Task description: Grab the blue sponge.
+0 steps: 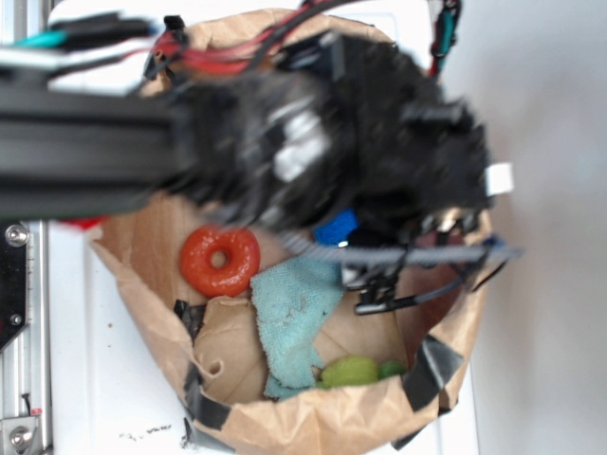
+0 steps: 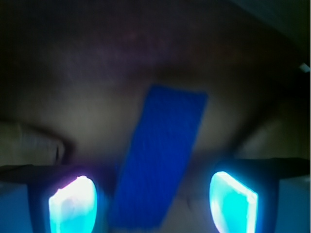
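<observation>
Your pincer [image 2: 153, 201] stands open, its two glowing pads either side of the blue sponge [image 2: 163, 158], which lies on the floor of the brown paper bag [image 1: 313, 422]. The sponge runs at a slant and sits nearer the left pad [image 2: 73, 204], so closing now may pinch one edge and twist it loose. The wrist view is dark, so whether the pads are low enough is hard to judge. In the exterior view the teal cloth [image 1: 289, 318] lies near; a drift could snag it.
</observation>
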Tool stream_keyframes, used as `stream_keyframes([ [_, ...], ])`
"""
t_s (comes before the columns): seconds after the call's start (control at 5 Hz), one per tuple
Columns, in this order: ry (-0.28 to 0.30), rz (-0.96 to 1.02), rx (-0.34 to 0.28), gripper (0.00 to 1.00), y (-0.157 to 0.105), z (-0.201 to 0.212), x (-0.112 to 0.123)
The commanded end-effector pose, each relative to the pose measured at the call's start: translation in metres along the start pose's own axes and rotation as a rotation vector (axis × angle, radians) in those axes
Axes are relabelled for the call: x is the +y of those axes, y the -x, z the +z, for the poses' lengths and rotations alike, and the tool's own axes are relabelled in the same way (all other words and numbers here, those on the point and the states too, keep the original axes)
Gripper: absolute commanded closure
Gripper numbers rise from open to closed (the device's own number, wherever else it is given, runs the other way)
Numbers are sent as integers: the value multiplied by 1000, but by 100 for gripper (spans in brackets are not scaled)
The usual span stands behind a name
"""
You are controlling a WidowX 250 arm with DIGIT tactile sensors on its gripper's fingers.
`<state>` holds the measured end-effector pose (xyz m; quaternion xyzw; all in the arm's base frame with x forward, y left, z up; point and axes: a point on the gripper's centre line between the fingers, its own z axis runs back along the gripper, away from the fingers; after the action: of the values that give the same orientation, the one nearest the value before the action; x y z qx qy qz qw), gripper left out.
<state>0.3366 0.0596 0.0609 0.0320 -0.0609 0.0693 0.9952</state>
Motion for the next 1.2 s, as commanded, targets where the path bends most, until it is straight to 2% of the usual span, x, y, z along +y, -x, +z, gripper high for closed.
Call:
stream_keyframes([
  [0.0, 83, 64, -21, 0, -27, 3, 7],
  [0.2, 11, 25, -4, 0, -18, -14, 3],
  [0.4, -12, 14, 39, 0, -10, -26, 0],
  [0.6, -32, 52, 53, 100, -8, -27, 1],
  [0.8, -47, 47, 29, 100, -8, -22, 0],
  [1.0, 12, 47, -35, 100, 4, 23, -1],
])
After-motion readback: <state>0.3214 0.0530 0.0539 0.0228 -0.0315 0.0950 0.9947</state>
